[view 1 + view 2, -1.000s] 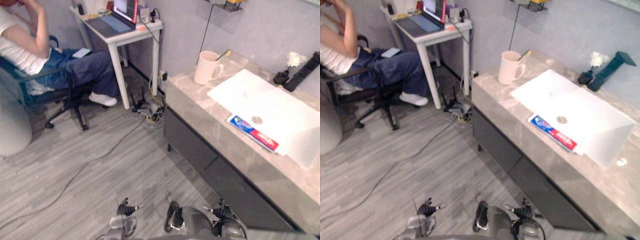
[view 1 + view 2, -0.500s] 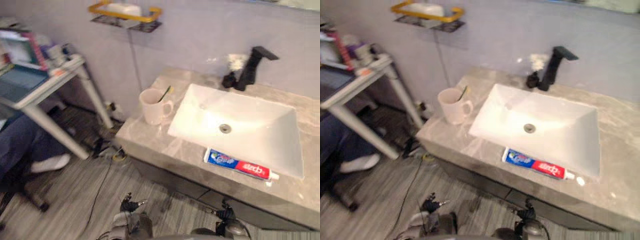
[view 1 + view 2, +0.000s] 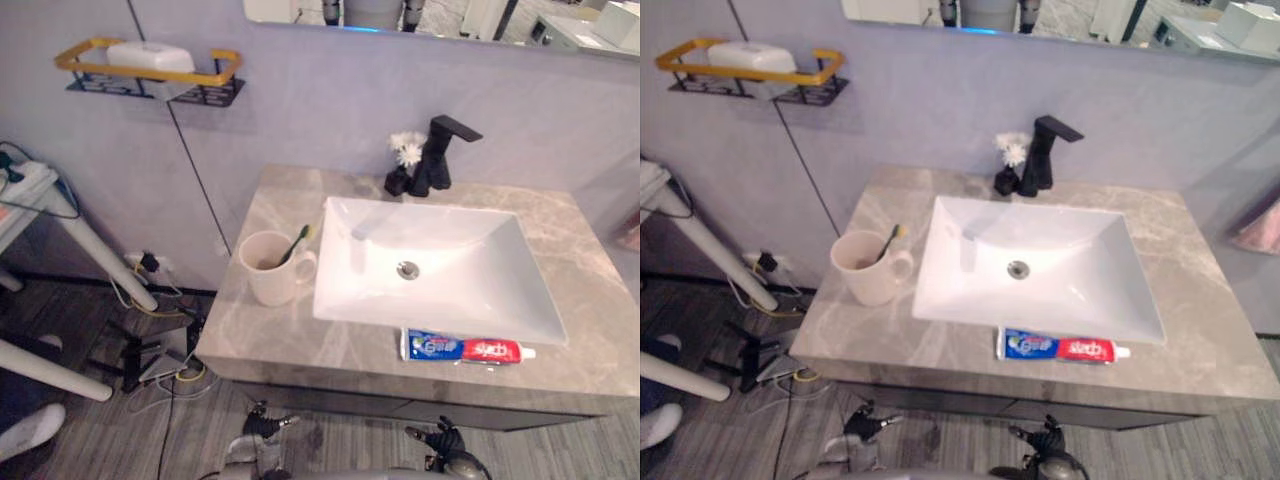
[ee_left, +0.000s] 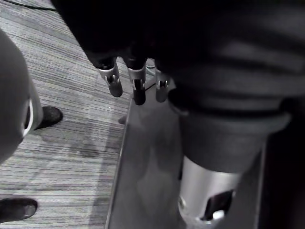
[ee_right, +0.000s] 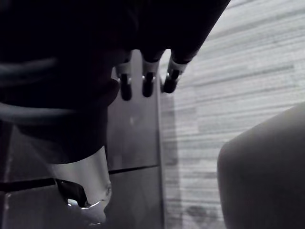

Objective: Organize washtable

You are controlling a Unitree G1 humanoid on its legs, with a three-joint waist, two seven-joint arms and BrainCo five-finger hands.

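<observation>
"So, what worried you, starting left of the sink (image 3: 470, 290)?"

"The cup (image 3: 272, 280) stood on the counter (image 3: 580, 290) just left of the sink, with a toothbrush (image 3: 298, 243) leaning in it toward the sink. I judged that a reach grazing the brush could have tipped the cup against the sink's rim."

"And behind the sink?"

"A small flower vase (image 3: 398, 180) sat just beside the black faucet (image 3: 438, 155). A long stretch across the sink might have toppled the vase."

"The toothpaste tube (image 3: 465, 349)?"

"It lay flat along the sink's front rim, toward its right corner. There was little counter between the tube and the edge. A flat tube gives fingers little to get under. A push rather than a pinch could have sent it off to the floor or back into the sink."

"The hands?"

"The left hand (image 4: 137, 88) and the right hand (image 5: 148, 81) both hung below the sink's front. Their fingers were straight and apart, holding nothing. Rising from there, either hand could have caught the counter's underside if it came up too near the sink."
</observation>
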